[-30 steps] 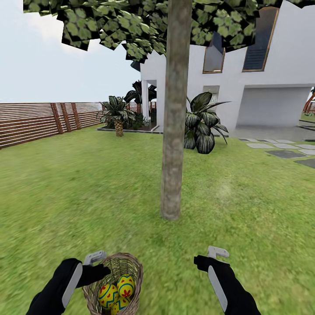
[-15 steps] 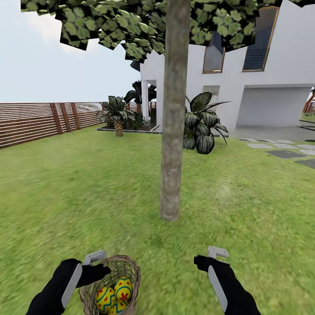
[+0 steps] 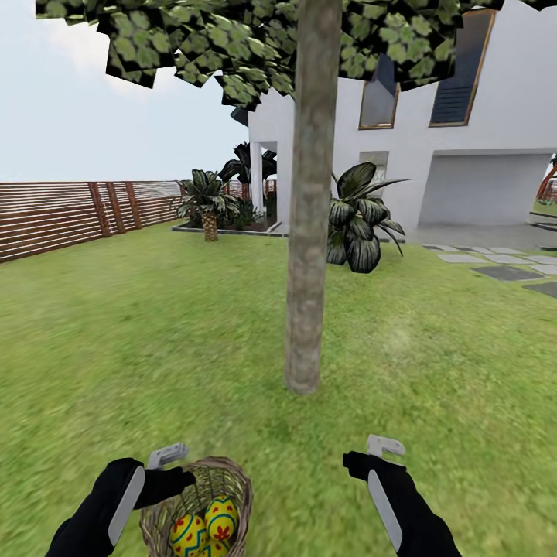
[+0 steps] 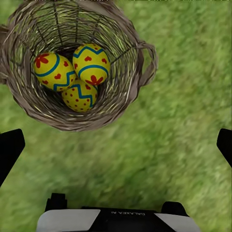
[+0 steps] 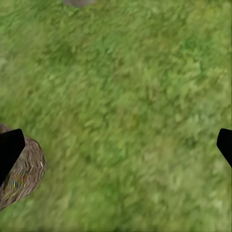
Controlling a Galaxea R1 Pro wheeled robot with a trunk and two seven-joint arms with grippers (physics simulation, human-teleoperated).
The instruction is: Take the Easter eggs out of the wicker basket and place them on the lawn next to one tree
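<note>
Eggs (image 4: 77,72) sit in the basket (image 4: 135,72) at 7 o'clock from the tree (image 3: 308,232). Left pincer (image 4: 116,145) and right pincer (image 5: 116,145) gape wide, both empty.

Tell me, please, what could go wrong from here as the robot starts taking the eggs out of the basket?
The three Easter eggs lie packed touching each other deep in the wicker basket, so the open left gripper may knock the neighbours or catch the open weave. The light-looking basket could tip or lift with an egg. The tree stands some way ahead across the lawn, so a weakly held egg might drop on the way.
</note>
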